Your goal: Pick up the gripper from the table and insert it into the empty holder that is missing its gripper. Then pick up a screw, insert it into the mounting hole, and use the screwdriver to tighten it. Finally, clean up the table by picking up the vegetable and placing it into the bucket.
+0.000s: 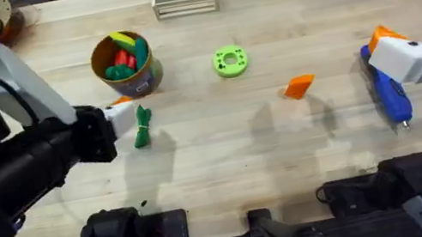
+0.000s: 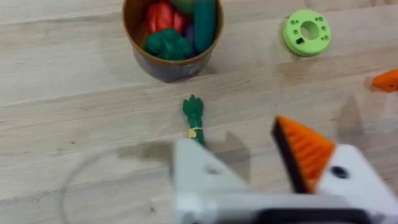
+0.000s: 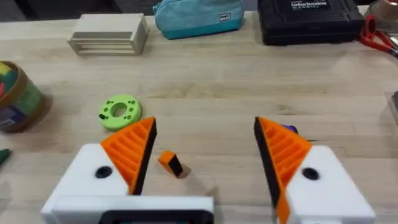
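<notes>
Right hand spread and empty, nearer of the two to the loose finger.

Overhead: the small orange ribbed plastic wedge finger lies flat on the light wooden plank bench, at about 9 o'clock from the right hand and near it. The left hand sits well apart from it, with the wedge out at its 3 o'clock. The wedge's long side seems to run roughly 9 to 3. Left wrist: the left hand is parted and grasps nothing; one white blocky mount is bare, and the wedge lies far off at the edge. Right wrist: the right hand stands released, its orange pads wide, and the wedge lies on the bench in line with the gap.
</notes>
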